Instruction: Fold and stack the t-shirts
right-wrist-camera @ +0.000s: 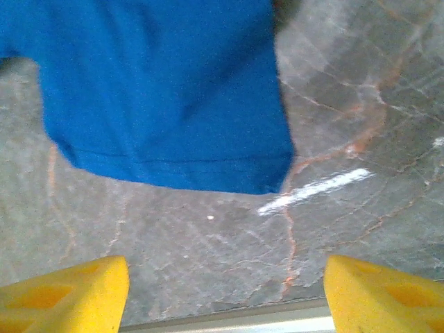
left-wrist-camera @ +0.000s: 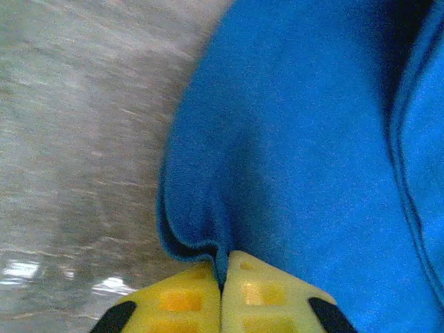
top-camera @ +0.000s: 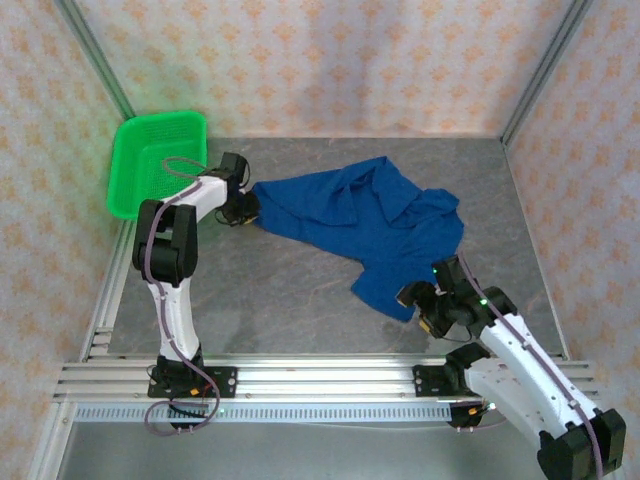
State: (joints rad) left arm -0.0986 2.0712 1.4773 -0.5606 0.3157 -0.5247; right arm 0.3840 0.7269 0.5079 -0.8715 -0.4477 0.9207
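Observation:
A royal-blue t-shirt (top-camera: 360,220) lies crumpled across the middle of the grey table, plain side showing. My left gripper (top-camera: 243,208) sits at the shirt's left tip, shut on a pinch of the blue cloth (left-wrist-camera: 277,139); the yellow fingertips (left-wrist-camera: 267,291) meet with the hem squeezed between them. My right gripper (top-camera: 432,308) hovers just near of the shirt's lower right corner (right-wrist-camera: 173,104), open, its yellow fingers (right-wrist-camera: 62,295) wide apart over bare table with nothing between them.
A green plastic basket (top-camera: 150,165) stands at the back left, close behind the left arm. Patterned walls close in the table on three sides. An aluminium rail (top-camera: 320,375) runs along the near edge, also seen as the rail (right-wrist-camera: 229,322) below the right fingers.

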